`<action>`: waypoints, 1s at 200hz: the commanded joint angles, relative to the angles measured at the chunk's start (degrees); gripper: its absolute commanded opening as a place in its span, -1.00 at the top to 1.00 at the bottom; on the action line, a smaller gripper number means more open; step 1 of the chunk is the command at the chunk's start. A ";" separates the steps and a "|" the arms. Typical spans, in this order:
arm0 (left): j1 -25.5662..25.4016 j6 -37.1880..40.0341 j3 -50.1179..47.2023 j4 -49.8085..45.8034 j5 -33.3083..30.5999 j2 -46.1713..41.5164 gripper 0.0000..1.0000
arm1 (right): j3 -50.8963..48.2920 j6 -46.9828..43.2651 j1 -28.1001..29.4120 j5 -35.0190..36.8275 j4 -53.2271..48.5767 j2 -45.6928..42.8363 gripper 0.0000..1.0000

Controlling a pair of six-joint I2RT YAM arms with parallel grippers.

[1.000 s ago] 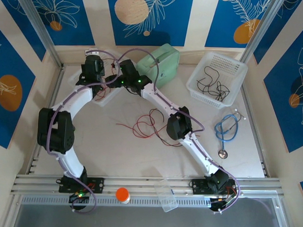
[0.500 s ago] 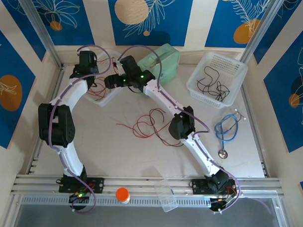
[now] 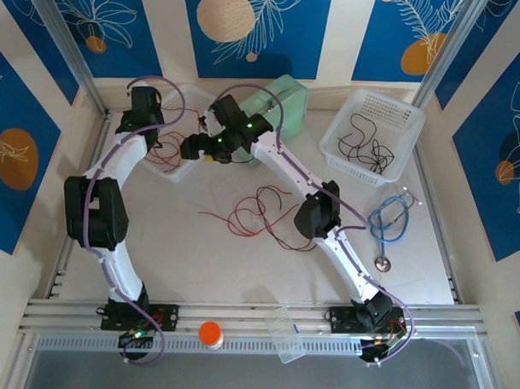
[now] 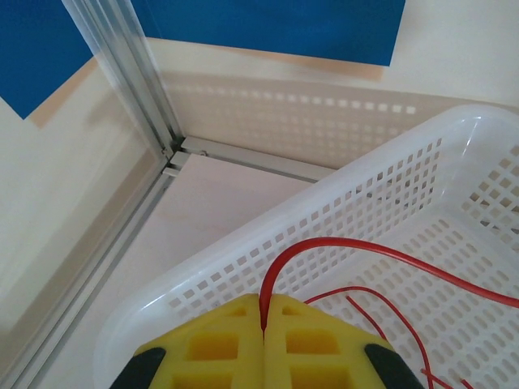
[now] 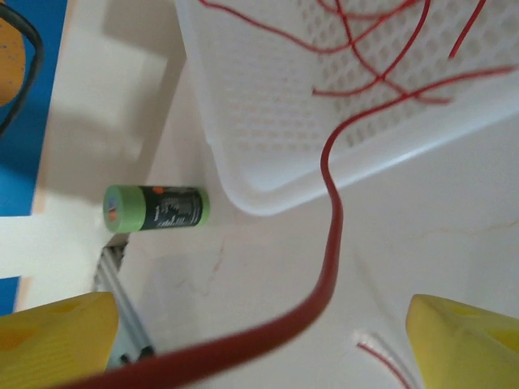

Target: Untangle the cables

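Left claw (image 4: 264,306) first: its yellow fingers (image 4: 219,344) are pressed together and clamped on a red cable (image 4: 357,243). The cable rises out of the pinch, arcs toward 3 o'clock and runs out of view over the perforated floor of the white basket (image 4: 243,247) beneath it, where more red loops lie. On my overhead feed that basket sits at about 10 o'clock on the table (image 3: 181,251), with the left wrist at its 10 o'clock corner. My right claw (image 5: 261,324) is spread wide, its two yellow pads (image 5: 57,340) well apart at 7 and 5 o'clock of the wrist feed. A red strand (image 5: 332,211) spills over the basket rim and runs between them, blurred and close to the lens, touching neither pad as far as I can tell. A small green-and-black cylinder (image 5: 156,207) lies on its side just beside the basket's corner, at 9 o'clock in that feed. Near the table's centre a loose red tangle (image 3: 255,211) lies on the bare surface. Black cables (image 3: 368,147) are in a second basket (image 3: 387,109) at 2 o'clock, and a blue stethoscope (image 3: 374,224) lies at 3 o'clock.
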 commanded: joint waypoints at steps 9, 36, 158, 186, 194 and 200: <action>1.06 -1.71 2.37 1.22 -2.98 1.74 1.00 | -0.36 5.60 0.29 2.07 -3.72 -2.45 -0.84; 1.60 -2.40 3.39 1.39 -4.06 2.56 1.00 | -2.12 4.24 2.49 19.81 -5.88 -3.87 -0.87; 2.21 -4.67 4.25 0.74 5.25 6.29 1.00 | -8.88 -5.04 9.78 47.51 -6.58 -9.02 -1.00; 2.13 -5.12 8.01 -1.37 12.25 10.47 1.00 | -19.89 -6.66 11.74 49.39 -4.58 -18.24 -0.99; 2.13 -5.36 9.57 -2.37 13.87 11.78 1.00 | -24.69 -6.63 11.92 49.10 -2.75 -21.76 -0.99; 2.13 -5.59 10.60 -2.91 15.41 12.75 1.00 | -28.38 -6.24 11.82 48.54 -1.28 -24.35 -0.98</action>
